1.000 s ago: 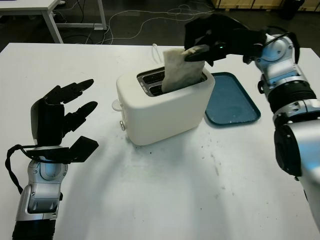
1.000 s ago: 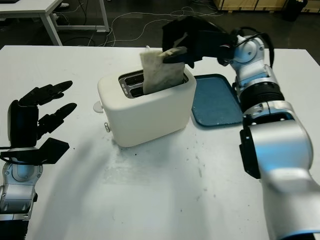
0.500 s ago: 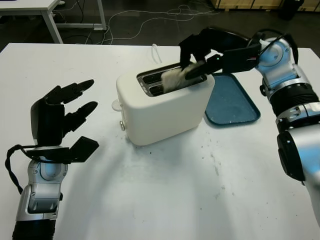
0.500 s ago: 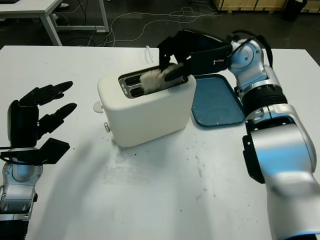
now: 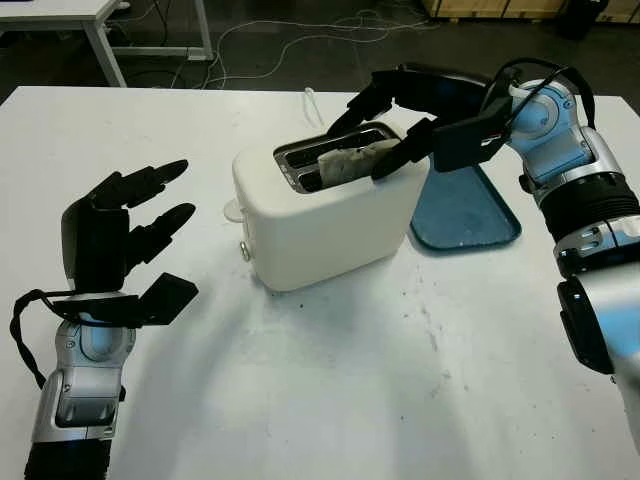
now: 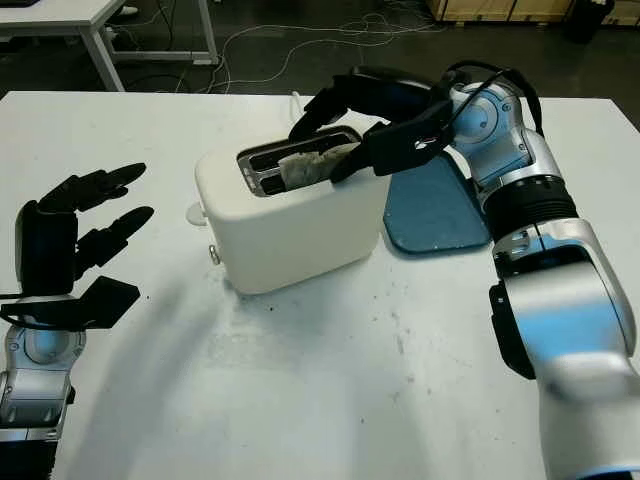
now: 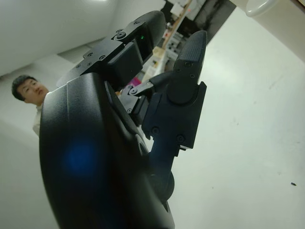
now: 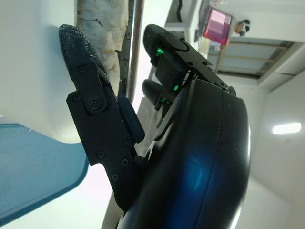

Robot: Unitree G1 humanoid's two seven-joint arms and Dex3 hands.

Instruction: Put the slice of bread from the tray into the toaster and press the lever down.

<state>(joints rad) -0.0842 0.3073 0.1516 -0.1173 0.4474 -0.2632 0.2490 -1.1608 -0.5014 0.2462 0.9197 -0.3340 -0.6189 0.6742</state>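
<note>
Near the table's (image 5: 330,400) front-left corner the left hand (image 5: 120,235) hovers above the surface, palm up-ish, holding nothing, i.e. open and idle. A person shows in the background of the left wrist view.

Mid-table, w/ nothing around it on the near side, sits the white toaster (image 5: 325,210), set at an angle. Its lever (image 5: 244,251) is a small knob on the end facing the left edge, and it looks not yet pressed. A white cord (image 5: 312,103) runs off behind toward the far edge.

The slice of bread (image 5: 348,163) is in the nearer slot, mostly sunk, w/ only its top edge above the slot rim. The right hand (image 5: 400,125) reaches in from the right edge and is over the toaster top; one finger lies on the toaster's right top edge just beside the bread, the others arch over the far slot. In the right wrist view a fingertip (image 8: 76,45) sits right against the bread, but the hand doesn't look clamped on it, so I read it as released, nothing held.

Behind/right of the toaster, the blue tray (image 5: 455,210) lies flat toward the right edge, partly under the right forearm.

Step, as I judge it: insertion abt done, bread dropped in. Next move needs the right hand lifted off the slot, then a finger put on the lever end and pushed straight down till it latches. The left hand is on the lever's side, prob the easier reach. The toaster may slide if the push goes off-axis.
</note>
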